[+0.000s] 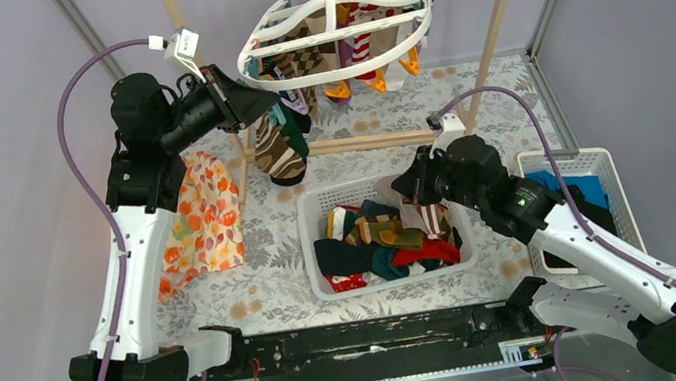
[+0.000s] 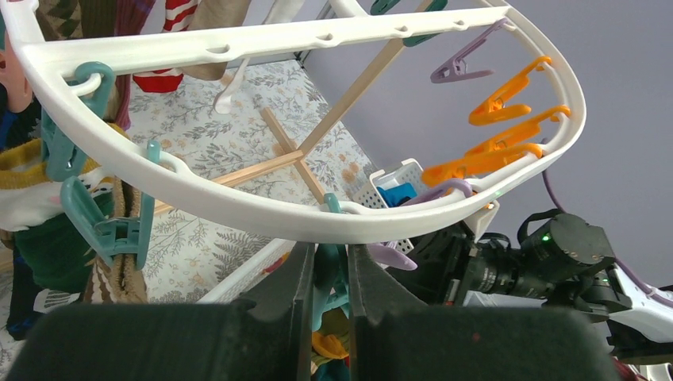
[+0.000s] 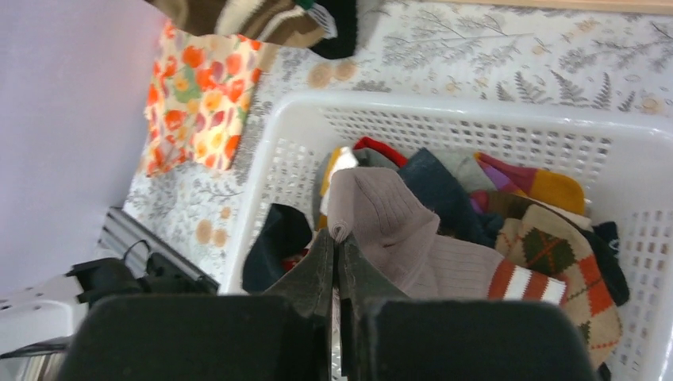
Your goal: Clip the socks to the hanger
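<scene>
The hanger [image 1: 344,75], a white oval frame with cross bars, hangs from its hook on the wooden rack [image 1: 495,30] at the far side of the bench [image 1: 274,261]. Several socks are already clipped along its left and far portions and hang below the rim. The left pincer [image 2: 329,254] is raised to the near left rim of the hanger [image 2: 238,208]. Its fingers stand only slightly apart, with a teal clip [image 2: 328,279] gripped between them directly below the rim. Orange clips [image 2: 500,131] and a purple clip [image 2: 460,63] hang without socks along the right curve of the frame, while other teal clips [image 2: 107,234] at the left hold socks. The remaining socks [image 1: 378,245] lie heaped in a white basket [image 1: 310,245] at the centre of the bench, between the two arms. The right pincer [image 3: 336,242] is positioned over the right half of this basket [image 3: 444,111]. Its fingers are pressed fully together on the edge of a grey sock [image 3: 397,234] with a red and white striped band, and the rest of that sock drapes over the heap, touching an argyle sock [image 3: 555,254]. An orange floral cloth [image 1: 202,221] lies on the bench to the left of the basket. A second basket [image 1: 603,161] containing blue and black clothes stands at the right edge.
</scene>
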